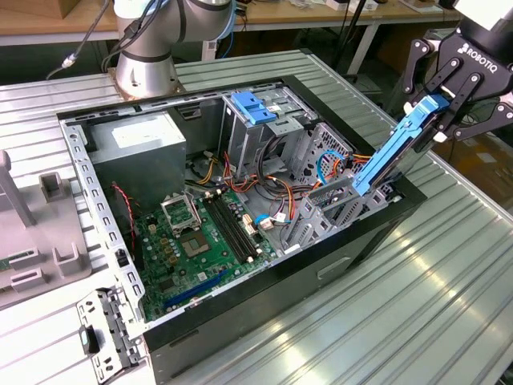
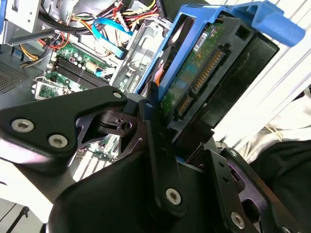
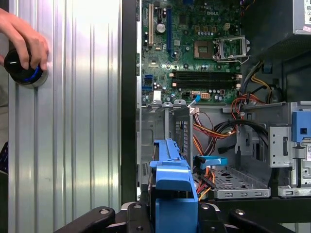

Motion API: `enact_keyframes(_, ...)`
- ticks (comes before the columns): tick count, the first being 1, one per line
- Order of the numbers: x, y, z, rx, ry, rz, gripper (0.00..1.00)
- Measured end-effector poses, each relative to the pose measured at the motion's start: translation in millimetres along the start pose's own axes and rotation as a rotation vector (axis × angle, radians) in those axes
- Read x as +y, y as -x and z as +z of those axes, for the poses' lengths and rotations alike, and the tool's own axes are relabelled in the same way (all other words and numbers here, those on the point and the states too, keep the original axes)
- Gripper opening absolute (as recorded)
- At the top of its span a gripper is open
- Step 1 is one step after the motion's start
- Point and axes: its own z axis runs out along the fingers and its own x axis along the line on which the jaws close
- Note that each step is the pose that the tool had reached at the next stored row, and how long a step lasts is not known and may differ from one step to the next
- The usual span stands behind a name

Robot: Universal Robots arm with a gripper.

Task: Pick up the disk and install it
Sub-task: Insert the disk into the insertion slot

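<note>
bright light-blue carrier around a dark slab with a green circuit face: disk (image 1: 391, 156). matt black with silver screw heads on the gripper (image 1: 437, 112) around it. just below the gripper, black computer case (image 1: 337, 265), grey metal inside. further in from the gripper, green motherboard (image 1: 192, 249) with black slots; orange, yellow, red and black wires (image 3: 218, 128); a thin blue cable (image 2: 109, 27). far across the case from the gripper, a blue bracket (image 1: 252, 108). beneath the gripper, silver table (image 1: 417, 313), ribbed in long stripes. well away from the gripper, black knob (image 3: 18, 69) with a blue ring.
</note>
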Motion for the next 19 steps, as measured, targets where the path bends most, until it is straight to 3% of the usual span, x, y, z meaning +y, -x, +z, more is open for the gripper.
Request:
enact_keyframes(4,4.3,0.4,1.0,-0.0001,0.0000,0.000,0.36)
enact_keyframes(16,35.6,4.5,6.6,-0.0012,0.0001,0.000,0.36)
enact_keyframes(19,37.9,5.5,9.6,-0.0013,0.0001,0.000,0.36)
